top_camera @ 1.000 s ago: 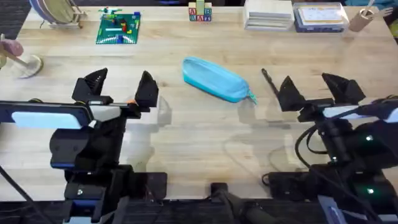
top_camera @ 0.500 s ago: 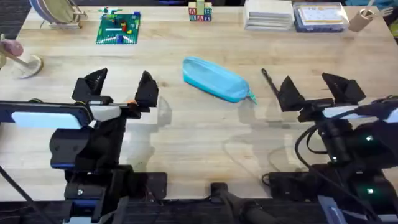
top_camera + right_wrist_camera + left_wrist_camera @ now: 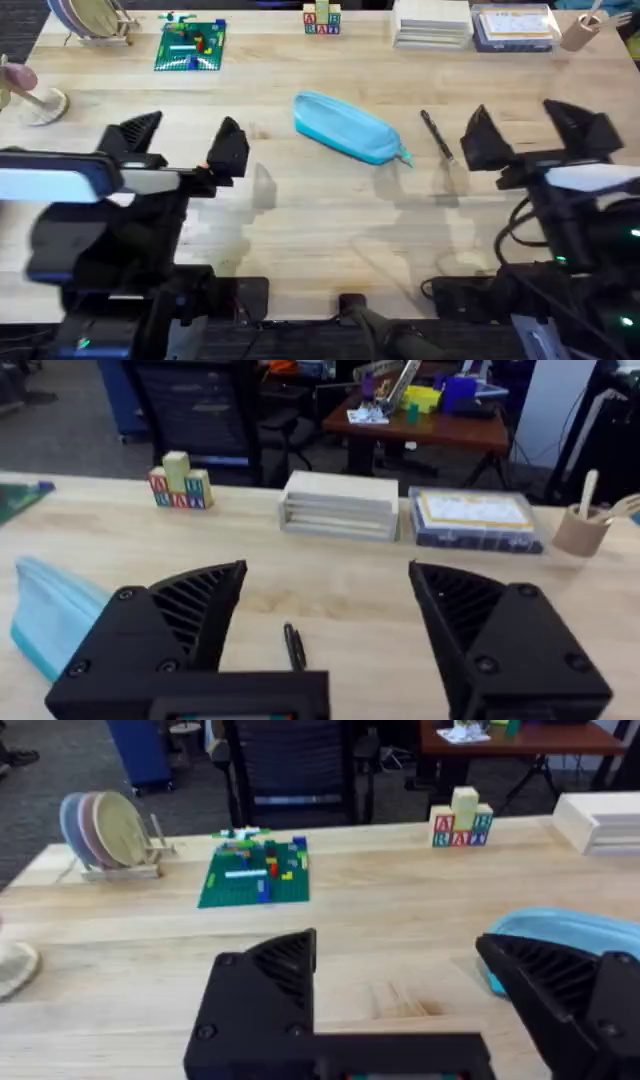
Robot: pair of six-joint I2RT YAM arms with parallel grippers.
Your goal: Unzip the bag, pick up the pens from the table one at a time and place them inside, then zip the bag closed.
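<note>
bag (image 3: 347, 127) mid-table, zipped, long axis far-left to near-right, teal pull (image 3: 405, 156) at near-right end | black pen (image 3: 436, 135) just right of it, lying far-near | step: unzipping not begun; next needs one gripper pinning the bag, the other taking the pull | left gripper (image 3: 184, 143) and right gripper (image 3: 535, 131) both spread wide, empty, near side

The right gripper (image 3: 330, 630) hangs with fingers (image 3: 180, 630) wide apart. Between them a black pen (image 3: 295, 647) lies on the desk (image 3: 350, 575). The blue bag (image 3: 50, 615) sits off to one side.

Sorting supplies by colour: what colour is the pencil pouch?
Light blue. The pencil pouch shows best in the overhead view.
</note>
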